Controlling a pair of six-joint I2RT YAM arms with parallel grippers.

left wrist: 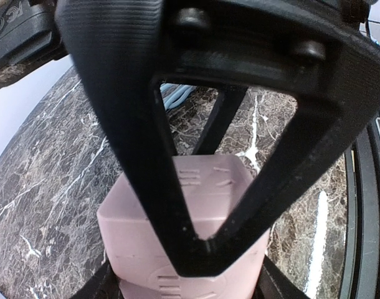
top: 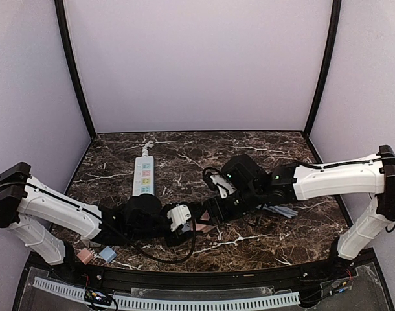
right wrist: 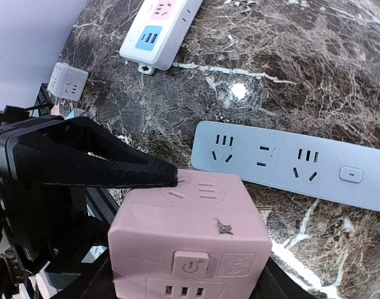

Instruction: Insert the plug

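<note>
Where your two arms meet at the centre of the top view, the left gripper is clamped on a pink cube plug. The right gripper straddles the same cube with its jaws partly closed, and you cannot tell whether they press it. In the right wrist view a grey power strip lies flat just above the cube, its long axis running left to right across the frame, and your right arm is the nearer one.
</note>
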